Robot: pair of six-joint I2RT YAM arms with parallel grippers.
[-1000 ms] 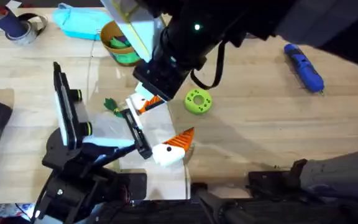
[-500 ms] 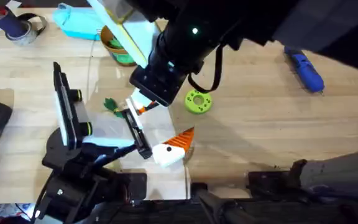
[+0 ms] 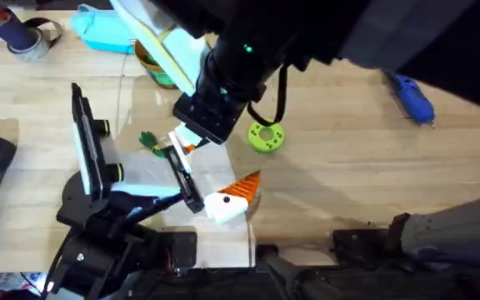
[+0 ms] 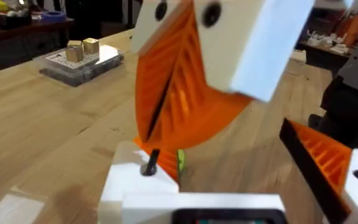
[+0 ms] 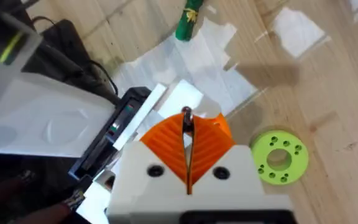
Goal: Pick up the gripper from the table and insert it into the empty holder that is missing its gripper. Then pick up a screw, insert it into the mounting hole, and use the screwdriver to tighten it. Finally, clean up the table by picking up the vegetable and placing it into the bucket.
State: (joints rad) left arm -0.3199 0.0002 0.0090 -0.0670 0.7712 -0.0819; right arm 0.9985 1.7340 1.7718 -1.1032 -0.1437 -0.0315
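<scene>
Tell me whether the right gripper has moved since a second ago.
Yes. The right gripper has moved slightly down the picture in the overhead view.

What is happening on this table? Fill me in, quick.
The right arm reaches across the middle, its right gripper low over the far end of the holder. Its pads are closed on a small dark pin, probably a screw. The gripper sits at the holder's far end. The vegetable, the screwdriver and the bucket lie apart from both arms.
</scene>
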